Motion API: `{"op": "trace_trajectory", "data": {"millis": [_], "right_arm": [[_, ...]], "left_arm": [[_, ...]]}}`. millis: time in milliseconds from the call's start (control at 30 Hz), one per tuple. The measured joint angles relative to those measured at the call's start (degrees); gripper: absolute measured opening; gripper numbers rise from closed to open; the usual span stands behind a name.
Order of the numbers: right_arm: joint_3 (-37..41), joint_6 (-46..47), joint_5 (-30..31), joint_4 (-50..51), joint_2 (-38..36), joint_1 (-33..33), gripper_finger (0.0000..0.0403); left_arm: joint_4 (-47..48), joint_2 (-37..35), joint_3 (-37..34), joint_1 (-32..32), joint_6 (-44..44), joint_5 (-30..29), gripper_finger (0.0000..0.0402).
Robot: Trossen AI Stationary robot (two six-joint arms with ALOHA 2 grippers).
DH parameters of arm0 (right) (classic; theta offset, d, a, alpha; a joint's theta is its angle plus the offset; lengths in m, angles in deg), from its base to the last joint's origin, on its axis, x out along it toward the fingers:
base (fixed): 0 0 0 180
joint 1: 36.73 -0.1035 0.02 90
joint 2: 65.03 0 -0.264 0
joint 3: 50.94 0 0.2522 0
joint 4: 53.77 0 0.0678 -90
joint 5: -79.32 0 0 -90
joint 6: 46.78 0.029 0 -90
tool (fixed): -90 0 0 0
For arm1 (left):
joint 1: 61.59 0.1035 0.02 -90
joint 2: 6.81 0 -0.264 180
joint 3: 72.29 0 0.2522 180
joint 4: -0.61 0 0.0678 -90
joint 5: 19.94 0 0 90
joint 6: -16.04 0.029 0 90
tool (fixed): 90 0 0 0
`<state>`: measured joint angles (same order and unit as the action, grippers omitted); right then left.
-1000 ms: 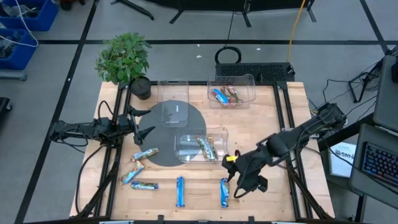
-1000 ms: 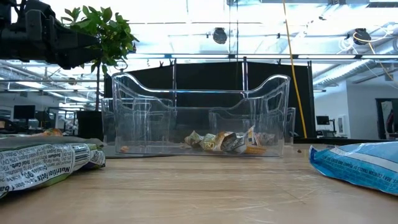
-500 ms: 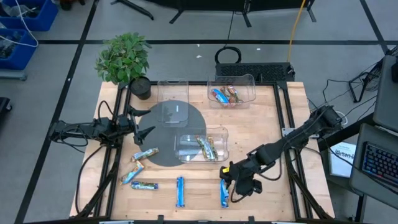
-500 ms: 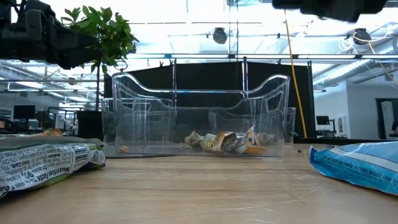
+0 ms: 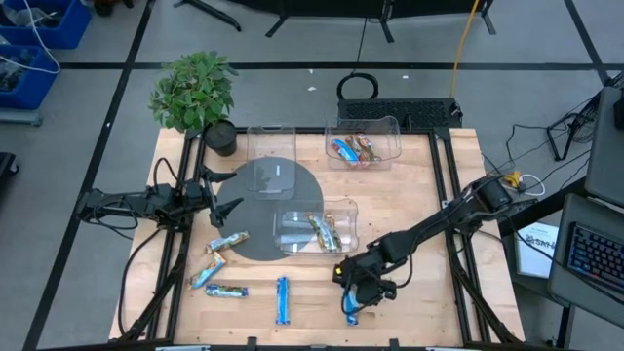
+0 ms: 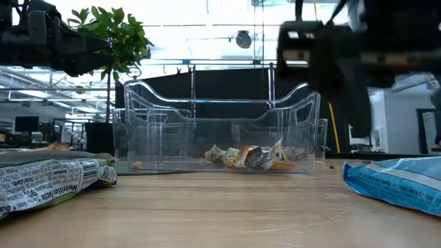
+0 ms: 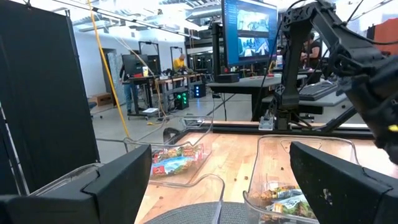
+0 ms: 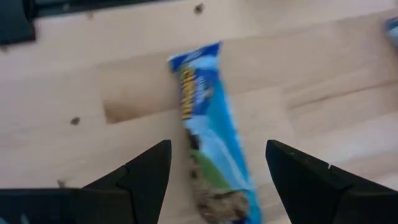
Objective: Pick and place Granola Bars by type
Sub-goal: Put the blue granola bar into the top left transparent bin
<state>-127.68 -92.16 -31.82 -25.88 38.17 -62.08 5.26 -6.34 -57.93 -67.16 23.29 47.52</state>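
Blue-wrapped and lying flat on the bare wood near the table's front edge, a granola bar (image 8: 208,134) sits straight under the right gripper (image 5: 356,292), framed between its two dark fingers (image 8: 143,180), which stand wide apart with nothing held and nothing touched so far as I can see. A second blue bar (image 5: 282,299) lies well to its side, and three more bars (image 5: 216,265) are scattered beyond that, by the dark round mat (image 5: 273,210). One clear bin (image 5: 346,210) near the middle of the table already holds tan-gold bars (image 5: 324,231); another bin (image 5: 395,127) at the back holds a couple of reddish and blue ones (image 5: 353,149).

From where I stand, the risk looks like this: the wrapper is thin and slick and the bar lies slightly askew between the fingers, so if they come down a little off its line, one tip may land on the wrapper or push the bar sideways across the wood instead of pinching it.

Off at the left edge the left gripper (image 5: 222,193) hangs by the mat, jaws spread wide and empty.
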Motion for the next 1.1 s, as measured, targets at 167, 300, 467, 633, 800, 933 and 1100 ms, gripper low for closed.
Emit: {"op": "trace_trajectory", "data": {"millis": [167, 300, 467, 633, 800, 933, 1100], "right_arm": [[0.00, -1.46, -0.01, 0.60, 3.08, 0.26, 0.0256], [-0.10, -1.44, 2.70, 0.38, 4.83, 0.63, 0.0251], [-0.22, 1.00, 2.52, 2.89, 5.72, 1.19, 0.0207], [-0.14, 1.16, 2.93, 3.39, 5.64, 1.07, 0.0128], [-0.13, 6.21, 4.18, 2.79, 5.68, 1.08, 0.0036], [-0.13, 10.90, 4.83, 1.52, 5.77, 1.14, 0.0019], [-0.07, 17.23, 5.73, -1.11, 5.88, 0.95, 0.0016]], "left_arm": [[-0.04, 0.00, 0.00, 0.01, 0.00, 0.00, 0.0379], [-0.04, 0.00, 0.02, 0.02, 0.00, 0.00, 0.0379], [0.01, 0.00, 0.00, 0.01, 0.00, 0.01, 0.0379], [-0.01, 0.00, 0.00, 0.02, 0.00, 0.00, 0.0379], [0.00, 0.00, 0.00, 0.00, 0.00, 0.00, 0.0379], [-0.01, 0.00, 0.00, 0.02, 0.00, 0.00, 0.0379], [-0.01, 0.00, 0.00, 0.01, 0.00, 0.00, 0.0379]]}}
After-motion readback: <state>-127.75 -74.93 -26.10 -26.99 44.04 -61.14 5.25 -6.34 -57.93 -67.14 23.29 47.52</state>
